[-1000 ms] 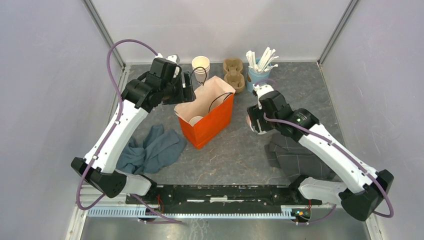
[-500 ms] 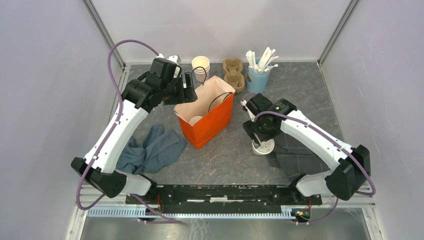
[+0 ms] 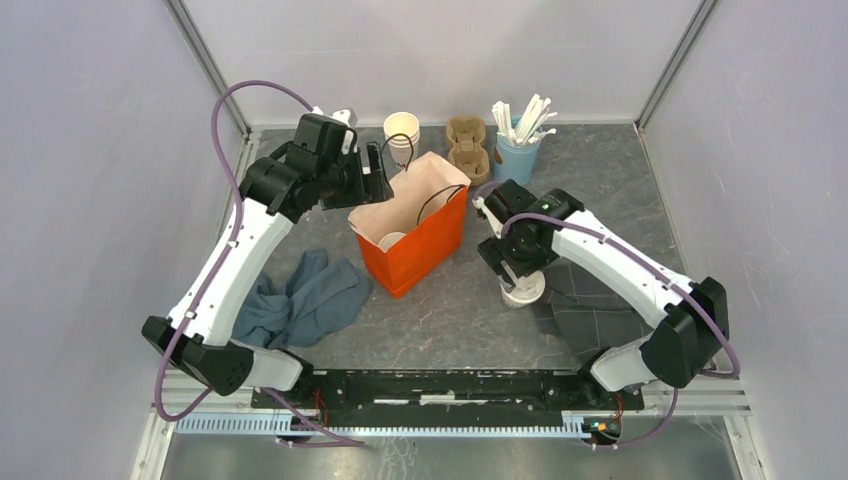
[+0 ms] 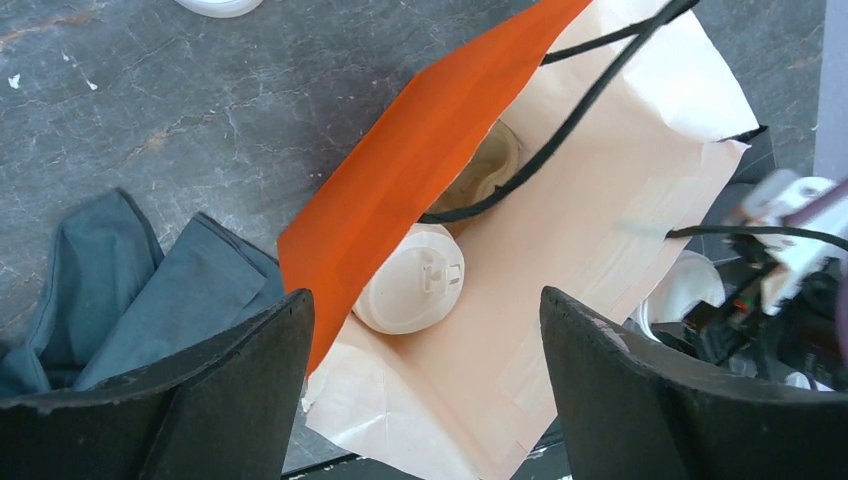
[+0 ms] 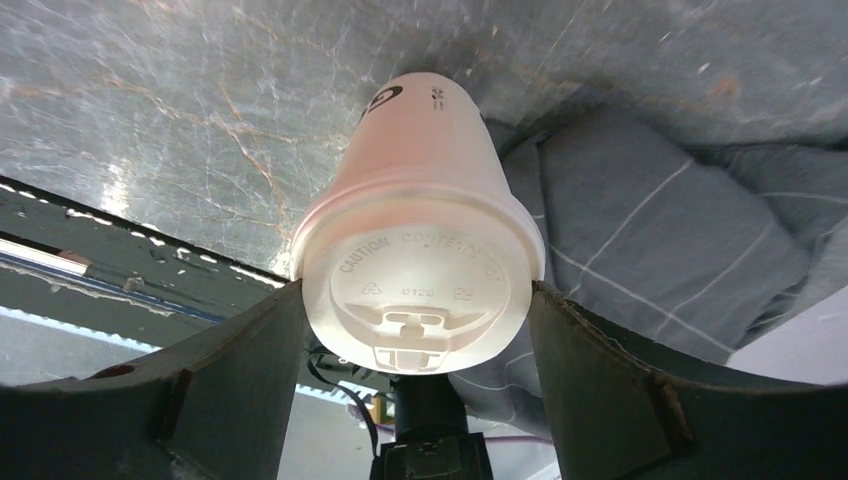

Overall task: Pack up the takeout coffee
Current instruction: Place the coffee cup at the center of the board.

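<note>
One takeout coffee cup [image 3: 523,291] with a white sip lid is held in my right gripper, right of the orange paper bag [image 3: 420,250], at the edge of a dark cloth. In the right wrist view the cup [image 5: 420,270] sits between the fingers of that gripper [image 5: 415,292], both touching the lid's rim. The second lidded cup [image 4: 410,293] lies inside the bag [image 4: 400,170], also seen from above [image 3: 392,240]. My left gripper [image 3: 378,172] hovers open over the bag's back left corner, fingers wide apart [image 4: 425,296].
A stack of lidless cups [image 3: 401,128], a cardboard cup carrier [image 3: 467,145] and a blue cup of white stirrers [image 3: 518,140] stand at the back. A blue-grey cloth [image 3: 300,300] lies left of the bag, a dark grey cloth [image 3: 590,315] to the right.
My right arm lowered the lidded cup toward the table and turned its gripper. The left arm has hardly moved.
</note>
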`<action>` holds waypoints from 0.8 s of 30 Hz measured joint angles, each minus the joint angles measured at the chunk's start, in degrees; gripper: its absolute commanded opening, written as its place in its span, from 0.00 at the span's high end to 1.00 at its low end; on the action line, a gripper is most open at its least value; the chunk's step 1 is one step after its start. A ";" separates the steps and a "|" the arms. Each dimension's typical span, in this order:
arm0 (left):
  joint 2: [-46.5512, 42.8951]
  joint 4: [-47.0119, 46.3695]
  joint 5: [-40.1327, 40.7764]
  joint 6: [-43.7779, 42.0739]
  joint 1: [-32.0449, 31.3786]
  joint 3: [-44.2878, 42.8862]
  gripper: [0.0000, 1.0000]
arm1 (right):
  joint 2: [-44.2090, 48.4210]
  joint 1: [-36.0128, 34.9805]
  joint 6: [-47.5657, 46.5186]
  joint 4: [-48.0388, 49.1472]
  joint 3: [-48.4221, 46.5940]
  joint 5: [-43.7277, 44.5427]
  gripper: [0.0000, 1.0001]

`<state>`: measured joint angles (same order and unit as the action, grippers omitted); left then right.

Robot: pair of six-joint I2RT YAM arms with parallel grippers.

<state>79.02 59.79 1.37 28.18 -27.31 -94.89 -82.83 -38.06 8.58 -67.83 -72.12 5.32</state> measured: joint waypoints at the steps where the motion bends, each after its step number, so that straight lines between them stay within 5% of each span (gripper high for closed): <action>1: 0.00 0.02 -0.31 -0.02 0.37 0.00 0.11 | -0.02 0.00 0.07 -0.76 -1.53 0.20 0.06; 7: 0.22 -0.33 -4.00 -0.63 3.17 0.09 0.12 | 1.14 0.09 0.37 -2.10 -12.00 1.03 0.02; 24: 1.09 -3.43 -12.33 -1.49 5.11 4.26 0.23 | 5.38 0.11 5.05 3.61 -12.28 -4.48 0.02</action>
<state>80.12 56.36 -10.96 26.70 -22.20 -90.63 -77.45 -37.95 13.63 -64.23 -84.40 0.84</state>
